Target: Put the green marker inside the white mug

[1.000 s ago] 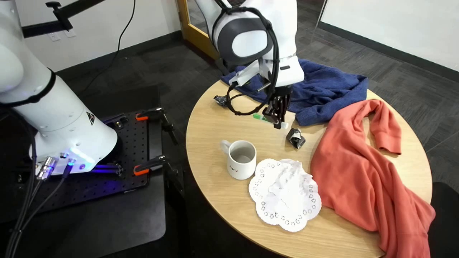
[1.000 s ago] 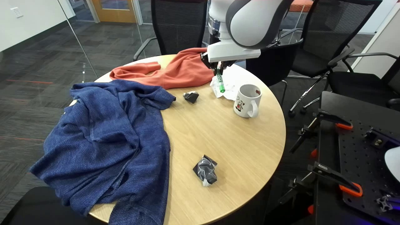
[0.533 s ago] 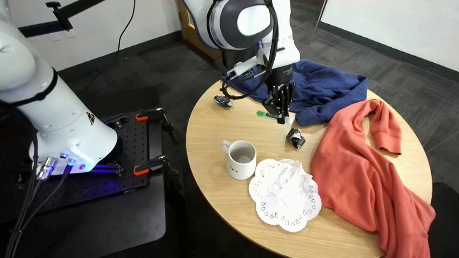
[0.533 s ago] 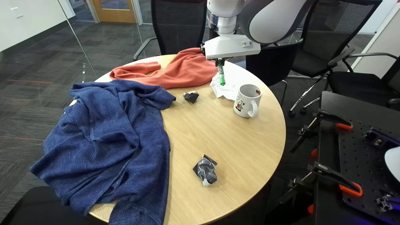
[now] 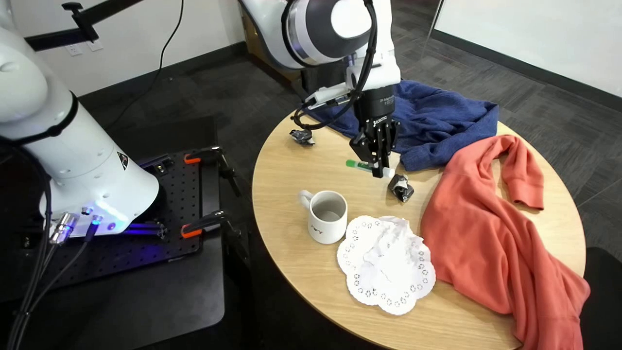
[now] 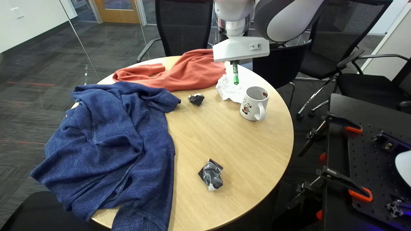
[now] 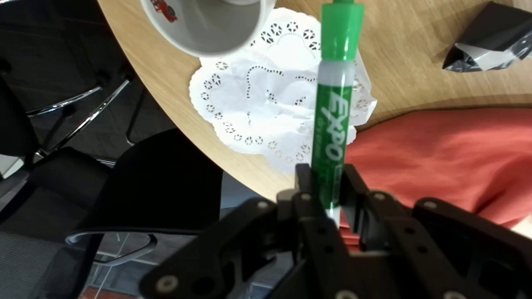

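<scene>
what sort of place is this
Probably an office meeting room: there is a round wood-look table, black mesh-backed chairs with armrests near it, and grey patterned carpet on the floor.

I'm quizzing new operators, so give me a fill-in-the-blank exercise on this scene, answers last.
1. Held by the gripper, the green marker bears large letters reading ____.
2. On the table, small black crumpled objects number ____.
3. The white mug stands with its opening facing ____.
Missing words: EXPO; two; upward.
</scene>
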Available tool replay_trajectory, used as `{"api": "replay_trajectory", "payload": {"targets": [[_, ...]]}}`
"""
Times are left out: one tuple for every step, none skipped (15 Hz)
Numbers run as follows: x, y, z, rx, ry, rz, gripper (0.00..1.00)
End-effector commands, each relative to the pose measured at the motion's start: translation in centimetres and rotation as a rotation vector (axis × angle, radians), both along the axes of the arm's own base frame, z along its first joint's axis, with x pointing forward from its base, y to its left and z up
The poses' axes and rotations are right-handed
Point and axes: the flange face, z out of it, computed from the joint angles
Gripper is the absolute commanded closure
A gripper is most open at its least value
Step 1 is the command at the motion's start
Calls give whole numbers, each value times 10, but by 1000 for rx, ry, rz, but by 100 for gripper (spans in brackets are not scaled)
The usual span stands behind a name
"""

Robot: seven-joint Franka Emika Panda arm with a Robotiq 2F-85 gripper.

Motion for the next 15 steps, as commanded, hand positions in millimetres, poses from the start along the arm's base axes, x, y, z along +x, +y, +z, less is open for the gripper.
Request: {"api": "replay_trajectory", "payload": {"targets": [[6, -14, 9, -61, 3, -79, 95], [7, -17, 10, -78, 1, -96, 95], [9, -20, 11, -100, -4, -115, 95], [11, -22, 12, -119, -10, -130, 95], [12, -24, 14, -140, -17, -148, 95], [14, -24, 15, -169, -30, -168, 95], [15, -23, 17, -201, -43, -188, 95], [15, -22, 18, -237, -57, -209, 95], [14, -20, 20, -270, -68, -232, 95], [14, -14, 25, -306, -76, -258, 95], [12, -9, 27, -336, -78, -283, 95], [11, -4, 28, -363, -77, -306, 95], [8, 1, 31, -387, -72, -335, 95], [5, 6, 32, -404, -64, -359, 95], [2, 11, 34, -422, -60, -383, 95]]}}
